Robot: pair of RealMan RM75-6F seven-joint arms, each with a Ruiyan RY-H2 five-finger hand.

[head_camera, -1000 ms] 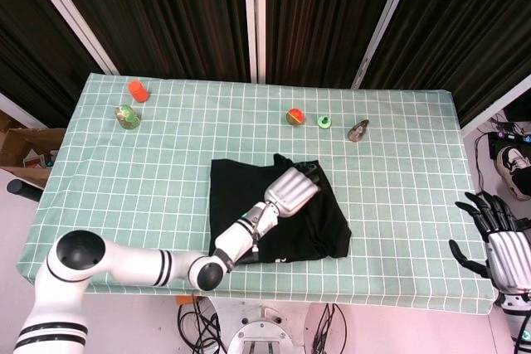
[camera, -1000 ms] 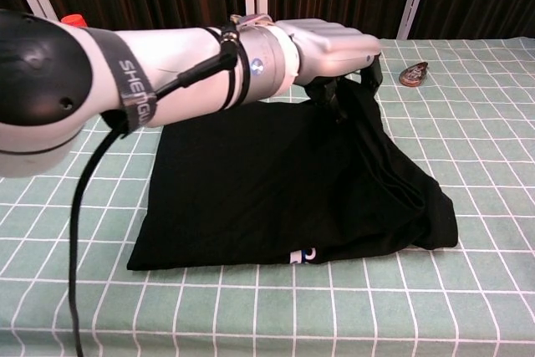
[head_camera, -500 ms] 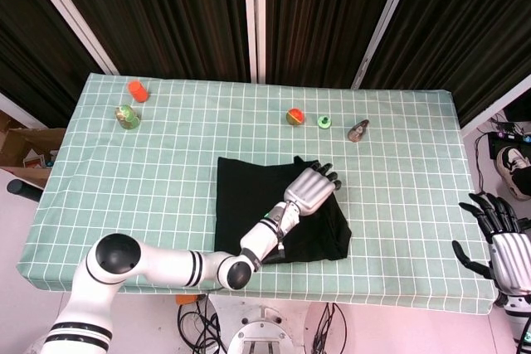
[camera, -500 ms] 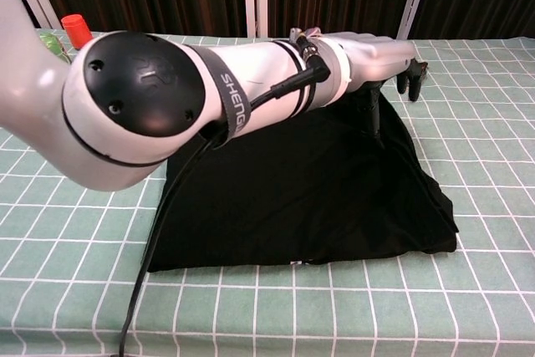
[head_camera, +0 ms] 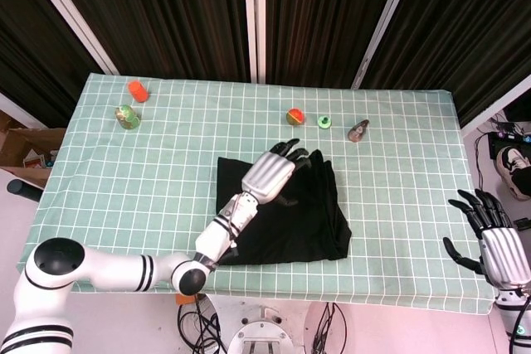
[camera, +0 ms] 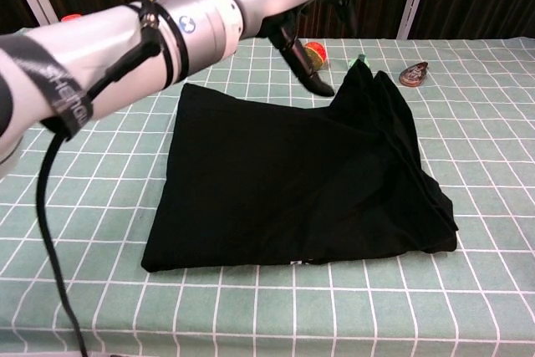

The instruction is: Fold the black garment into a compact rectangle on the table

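My left hand [head_camera: 270, 173] hangs above the black garment [camera: 284, 181], palm down, fingers apart and gripping nothing, forearm stretched out behind it. My right hand [head_camera: 495, 246] waits far right of the garment, fingers spread, empty.

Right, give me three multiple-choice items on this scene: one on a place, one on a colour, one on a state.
1. Where does the black garment lie?
A. middle of the table, near the front edge
B. far left corner
C. on the floor

2. What colour is the tablecloth?
A. red
B. green with white grid
C. plain blue

3. What is the left robot hand doing?
A. gripping a ball
B. raised over the garment, holding nothing
C. pressing the cloth flat

Answers: 1 A, the head view shows it there; 2 B, seen in both views; 3 B, the chest view shows its spread fingers clear of the cloth.
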